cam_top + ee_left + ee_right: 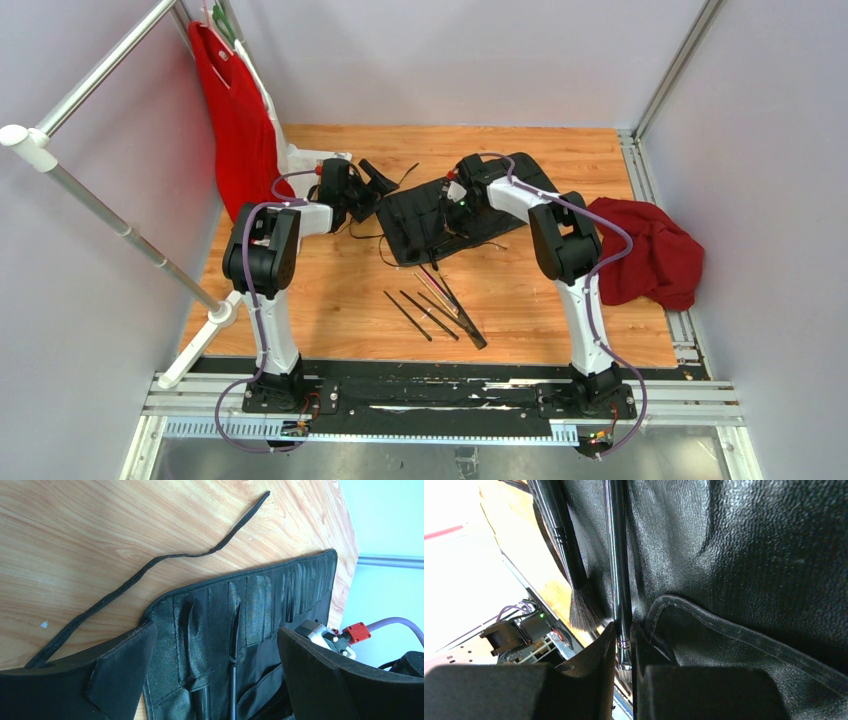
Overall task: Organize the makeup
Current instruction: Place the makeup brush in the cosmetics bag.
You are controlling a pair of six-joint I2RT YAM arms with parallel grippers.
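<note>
While right end effector (624, 641) clamps a thin black brush (617, 555), left end effector (215, 630) gapes over slotted roll (260, 605)

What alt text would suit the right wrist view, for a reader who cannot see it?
The right hand is shut on a thin black brush near its bristle end, over a black fabric roll. A second brush with fluffy dark bristles lies beside it, toward the picture's left.

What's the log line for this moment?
right gripper: shut on thin brush over roll | left gripper: open above roll | loose brushes: on table
</note>
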